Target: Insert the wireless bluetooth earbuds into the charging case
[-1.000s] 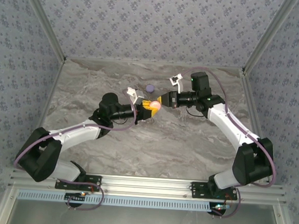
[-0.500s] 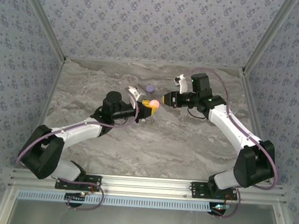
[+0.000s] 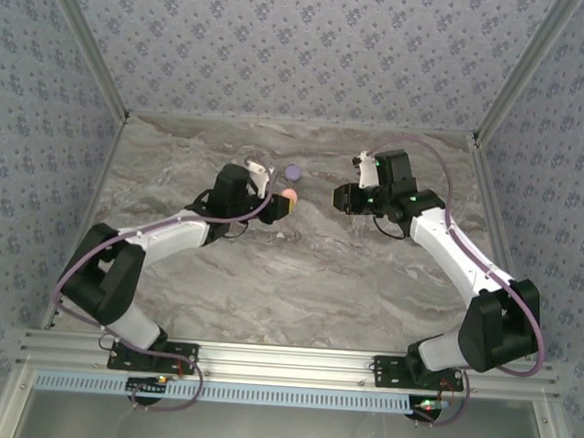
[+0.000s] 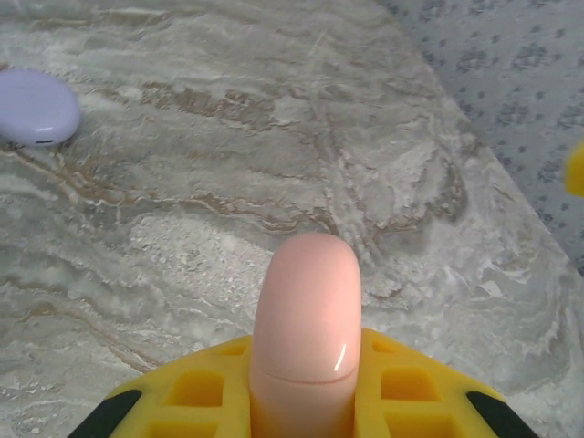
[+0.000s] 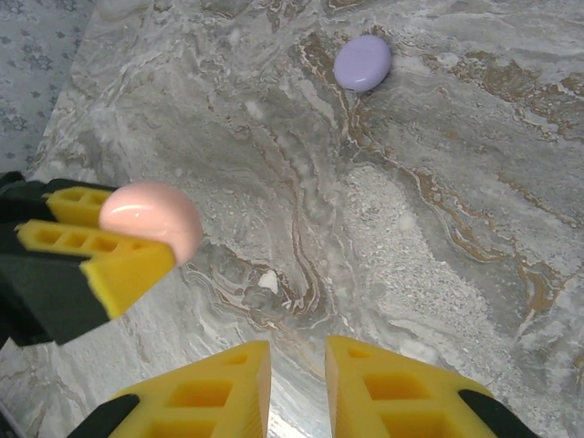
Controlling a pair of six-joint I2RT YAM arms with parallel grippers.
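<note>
Marble-patterned tabletop [image 3: 298, 280], grey with brown veining, was enclosed by walls [image 3: 284, 48] papered in a blue floral print. Left gripper [image 3: 284, 205] was observed toward the far middle of the table, its yellow fingers [image 4: 406, 388] pinched on a salmon-pink case [image 4: 306, 315], which stood on edge between them with its rounded end protruding past the tips. The case was closed. Right gripper [image 5: 298, 351] was positioned just to the right of the left one, apart from it and facing it; its two yellow fingers [image 5: 374, 388] stood slightly parted with a narrow gap, and nothing was between them. A lavender case [image 5: 363, 62], also closed, lay flat on the tabletop beyond both grippers, touching neither. One small pale speck, a white patch in the marble pattern, lay between the two grippers, below the held case in the right wrist view; it was too small to make out in detail. No earbud was seen seated in either case.
</note>
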